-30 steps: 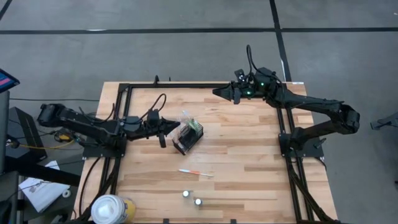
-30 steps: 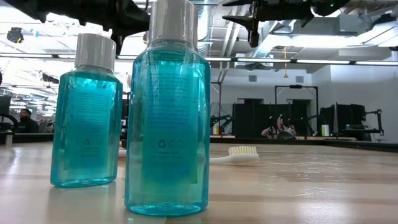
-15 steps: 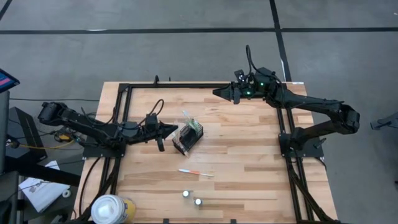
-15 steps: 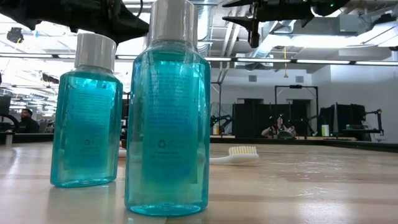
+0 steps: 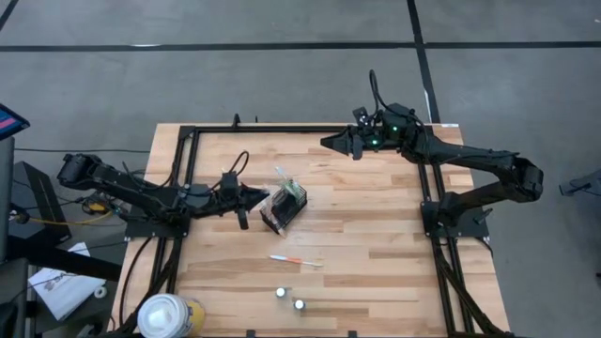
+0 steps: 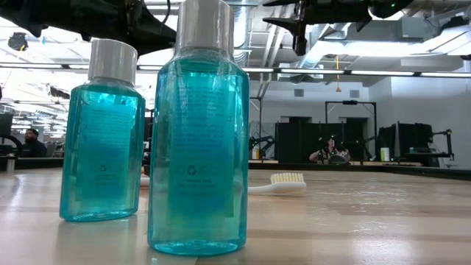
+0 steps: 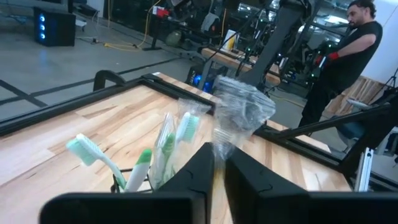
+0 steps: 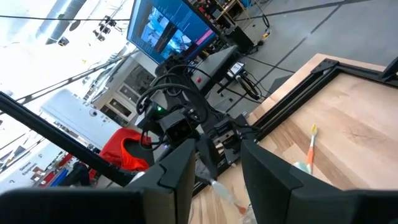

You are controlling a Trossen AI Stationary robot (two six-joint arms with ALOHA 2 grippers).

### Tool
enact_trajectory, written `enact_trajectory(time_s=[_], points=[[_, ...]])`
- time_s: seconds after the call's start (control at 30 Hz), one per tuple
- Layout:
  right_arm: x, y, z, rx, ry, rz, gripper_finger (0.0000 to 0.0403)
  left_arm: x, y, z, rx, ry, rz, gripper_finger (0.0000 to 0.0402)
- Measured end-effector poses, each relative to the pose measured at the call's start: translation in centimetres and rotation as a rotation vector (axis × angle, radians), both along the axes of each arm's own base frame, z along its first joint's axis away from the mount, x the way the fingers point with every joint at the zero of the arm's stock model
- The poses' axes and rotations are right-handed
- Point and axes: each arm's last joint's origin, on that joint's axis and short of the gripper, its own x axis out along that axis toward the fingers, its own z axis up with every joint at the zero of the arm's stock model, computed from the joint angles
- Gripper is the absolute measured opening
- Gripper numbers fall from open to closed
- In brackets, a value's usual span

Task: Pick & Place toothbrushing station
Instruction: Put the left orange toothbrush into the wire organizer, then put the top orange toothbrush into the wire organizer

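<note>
Bottles: nearest the counter's front edge we see two small blue-green bottles (image 6: 197, 132) with silver caps, standing upright just beside each other; from above they show as two pale caps (image 5: 281, 293)
Round container: a large white-and-yellow container (image 5: 167, 316) stands at the front left corner, on the wooden counter (image 5: 376, 235)
Loose toothbrush: one white toothbrush with orange-pink parts (image 5: 295, 261) lies flat on the counter, between the bottles and the holder; in the low view we see its bristle head (image 6: 285, 180) lying on the wood
Holder: the black wire-mesh holder (image 5: 285, 210) stands mid-counter, left of centre, with green-and-white toothbrushes (image 7: 163, 148) sticking up out of it beside a crumpled clear wrapper (image 7: 241, 113)
Left tool: the left tool (image 5: 255, 196) sits well above the counter just beside the holder's left side; its two dark fingers (image 7: 249, 180) stand nearly together, with only a thin gap between them; we cannot tell whether they grip anything
Right tool: the right tool (image 5: 331, 142) waits raised over the far part of the counter, well apart from the holder, fingers (image 8: 264, 168) apart and holding nothing
Room beyond: a person in dark clothing (image 7: 339, 68) stands past the right side of the counter
</note>
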Motion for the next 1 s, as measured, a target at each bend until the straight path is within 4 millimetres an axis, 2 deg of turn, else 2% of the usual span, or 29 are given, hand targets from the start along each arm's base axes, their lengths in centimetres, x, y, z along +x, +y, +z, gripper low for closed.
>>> enact_trajectory(time_s=[0.23,0.63,0.83,1.0], points=[[0.0,0.1,0.0,0.001,0.0,0.018,0.012,-0.1,0.0,0.1,-0.058,-0.026,-0.008,0.0092],[0.0,0.2,0.0,0.001,-0.004,0.042,0.012,-2.4,0.4,3.3,-0.114,-0.224,-0.046,0.0158],[0.0,0.2,0.0,-0.003,-0.004,0.044,0.012,-3.9,0.7,4.8,-0.099,-0.316,-0.046,0.0175],[0.0,0.1,0.1,-0.004,-0.006,0.042,0.012,-5.4,1.0,6.1,-0.008,-0.376,-0.035,0.0172]])
